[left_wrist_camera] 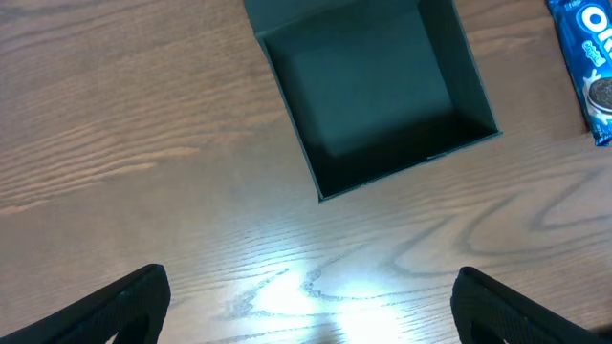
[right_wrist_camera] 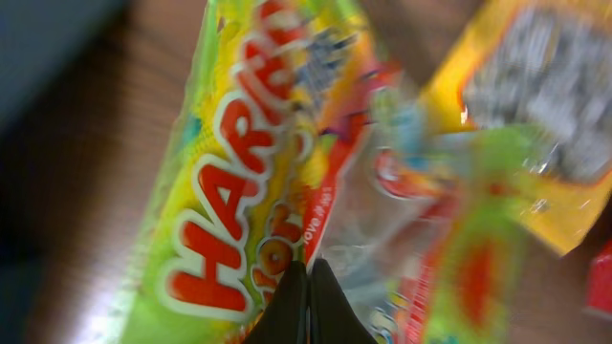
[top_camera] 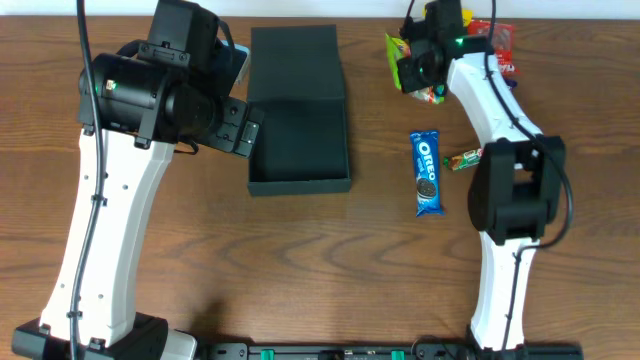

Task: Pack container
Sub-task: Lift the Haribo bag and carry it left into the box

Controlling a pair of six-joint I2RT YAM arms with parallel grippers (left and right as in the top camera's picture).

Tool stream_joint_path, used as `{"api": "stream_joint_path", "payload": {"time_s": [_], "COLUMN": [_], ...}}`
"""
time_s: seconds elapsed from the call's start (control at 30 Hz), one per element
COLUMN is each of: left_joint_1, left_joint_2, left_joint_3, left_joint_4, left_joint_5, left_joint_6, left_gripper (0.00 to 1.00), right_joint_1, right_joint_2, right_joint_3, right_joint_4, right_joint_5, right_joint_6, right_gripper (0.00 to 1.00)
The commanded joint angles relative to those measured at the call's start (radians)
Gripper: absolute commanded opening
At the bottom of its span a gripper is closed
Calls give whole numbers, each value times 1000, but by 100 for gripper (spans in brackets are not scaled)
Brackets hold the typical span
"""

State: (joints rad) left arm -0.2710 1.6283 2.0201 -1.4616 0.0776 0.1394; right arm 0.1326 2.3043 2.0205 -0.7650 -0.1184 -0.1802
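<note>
Slippage is your risk: right gripper [right_wrist_camera: 308, 291] is pinched closed on only a thin fold of the Haribo packet [right_wrist_camera: 229, 220], well apart from the open container [top_camera: 300, 140] mid-table; left gripper [left_wrist_camera: 311, 301] gapes empty.

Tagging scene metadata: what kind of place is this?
Likely a robot lab bench: a left arm and right arm mounted at a wood-grain table, an open container, and snacks like the Oreo pack and Haribo bag.

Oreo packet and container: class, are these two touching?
Apart. The overhead view shows bare table between the Oreo packet and the container.
</note>
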Motion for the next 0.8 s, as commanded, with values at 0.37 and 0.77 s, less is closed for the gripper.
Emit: {"api": "stream_joint_path", "payload": {"time_s": [0.37,0.77], "left_joint_1": [0,0], "left_joint_2": [-13,-13], "left_joint_3": [-2,-2], "left_joint_4": [-3,-3], "left_joint_5": [-10,-10], "left_joint_6": [18,18], "left_gripper": [95,95], "right_joint_1": [44,137], "right_joint_2": [-184,-212], "right_joint_3": [39,40], "right_joint_4": [-150,-229], "right_joint_5": [-293,-617], "right_joint_6": [-217,-461], "right_gripper": [1,1]}}
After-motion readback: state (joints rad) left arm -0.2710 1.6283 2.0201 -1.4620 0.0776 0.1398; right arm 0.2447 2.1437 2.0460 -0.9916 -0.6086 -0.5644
